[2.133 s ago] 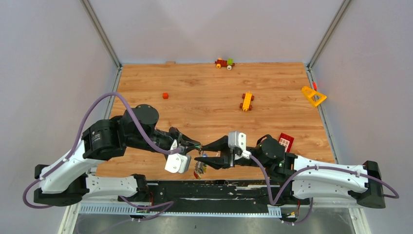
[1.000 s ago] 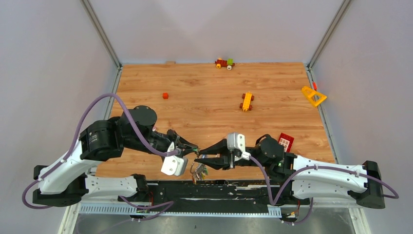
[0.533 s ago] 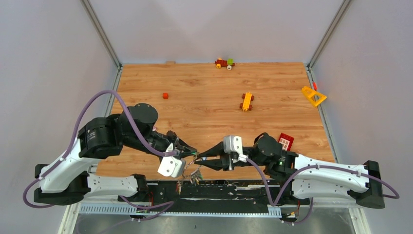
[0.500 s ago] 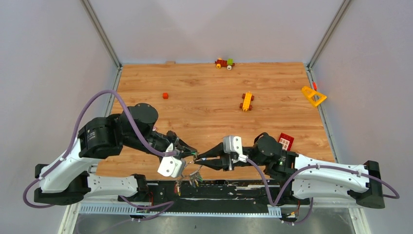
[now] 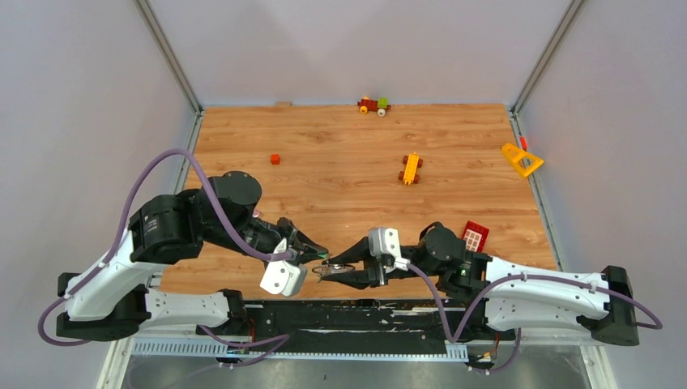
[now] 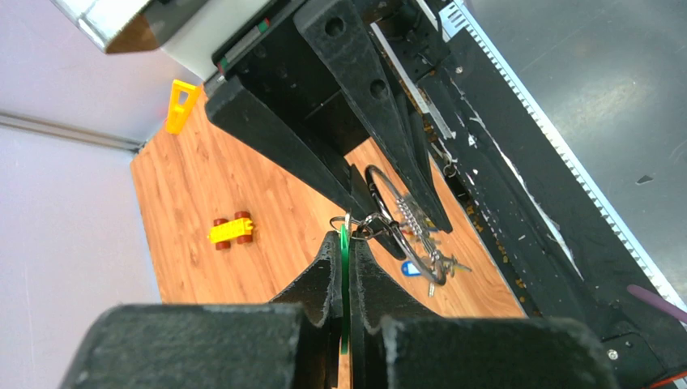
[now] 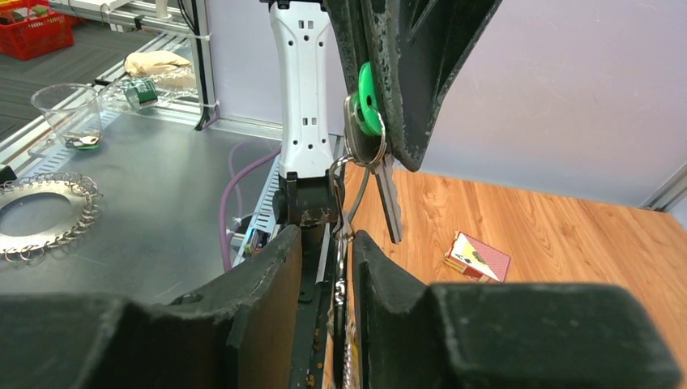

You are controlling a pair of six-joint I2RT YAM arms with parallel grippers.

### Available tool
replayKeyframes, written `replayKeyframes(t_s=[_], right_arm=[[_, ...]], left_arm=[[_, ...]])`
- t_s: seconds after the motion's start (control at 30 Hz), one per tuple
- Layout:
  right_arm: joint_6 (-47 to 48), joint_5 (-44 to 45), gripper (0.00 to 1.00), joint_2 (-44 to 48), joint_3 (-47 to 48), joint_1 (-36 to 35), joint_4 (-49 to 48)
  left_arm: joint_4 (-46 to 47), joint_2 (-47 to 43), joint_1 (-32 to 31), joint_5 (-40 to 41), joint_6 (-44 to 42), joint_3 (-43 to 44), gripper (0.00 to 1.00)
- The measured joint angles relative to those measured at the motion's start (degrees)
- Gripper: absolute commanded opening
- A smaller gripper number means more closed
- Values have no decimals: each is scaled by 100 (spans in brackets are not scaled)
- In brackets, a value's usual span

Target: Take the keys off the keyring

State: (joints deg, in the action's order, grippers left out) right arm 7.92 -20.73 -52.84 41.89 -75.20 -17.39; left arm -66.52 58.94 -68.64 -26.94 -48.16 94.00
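The bunch of keys that dangled past the near edge half a second ago has swung up level with the fingers, and the right arm has edged toward 6 o'clock. We see the left gripper clamped flat on the green-tagged key, at 9 o'clock of the keyring. The right gripper, at the ring's 3 o'clock, is part open around its wire. The keyring is between them at the table's 6 o'clock edge.
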Motion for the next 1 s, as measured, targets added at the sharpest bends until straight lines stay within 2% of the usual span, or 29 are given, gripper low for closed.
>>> replayKeyframes(t_s=[0.6, 0.77, 0.9, 1.0], right_arm=[[-442, 4, 29, -238, -365, 0, -1182], [-514, -42, 21, -256, -365, 0, -1381], [-555, -70, 27, -313, -365, 2, -1478], [-603, -98, 28, -378, -365, 2, -1532]], left_arm=[[271, -125, 0, -20, 13, -70, 0], [323, -144, 0, -20, 26, -109, 0], [354, -146, 0, -20, 28, -138, 0], [363, -146, 0, -20, 28, -149, 0]])
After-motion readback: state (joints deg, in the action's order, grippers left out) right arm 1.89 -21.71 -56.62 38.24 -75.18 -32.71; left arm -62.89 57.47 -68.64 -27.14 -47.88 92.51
